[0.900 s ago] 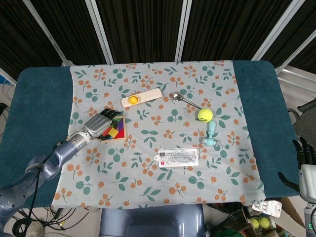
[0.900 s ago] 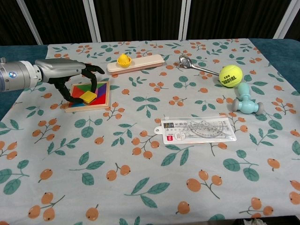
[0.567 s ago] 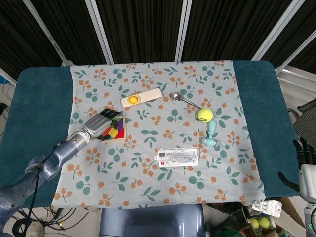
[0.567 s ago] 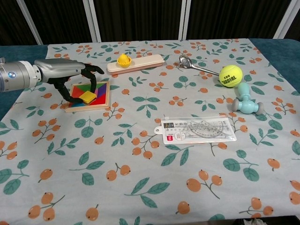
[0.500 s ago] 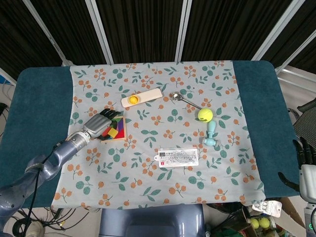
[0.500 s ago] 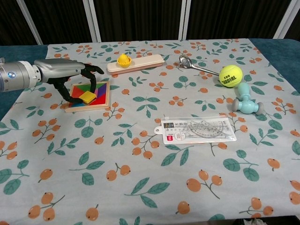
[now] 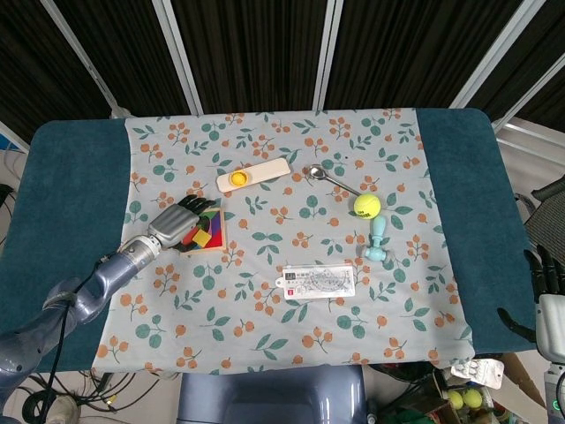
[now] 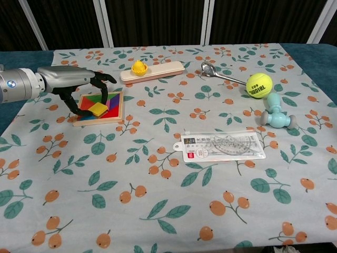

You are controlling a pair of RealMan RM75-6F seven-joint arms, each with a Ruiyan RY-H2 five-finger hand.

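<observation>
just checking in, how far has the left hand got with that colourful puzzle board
Well under way. Done: the left hand has reached the puzzle board and arches over it, fingers curled down at its left part. In hand: the yellow puzzle piece; the board lies flat on the tablecloth and whether the fingertips touch it is unclear. Left: letting go of the piece and drawing back. The right hand waits off the table's edge.

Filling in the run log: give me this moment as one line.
left robot hand: fingers arched over tangram puzzle, holding yellow piece | right robot hand: off table edge, holding nothing | tennis ball: beside spoon
</observation>
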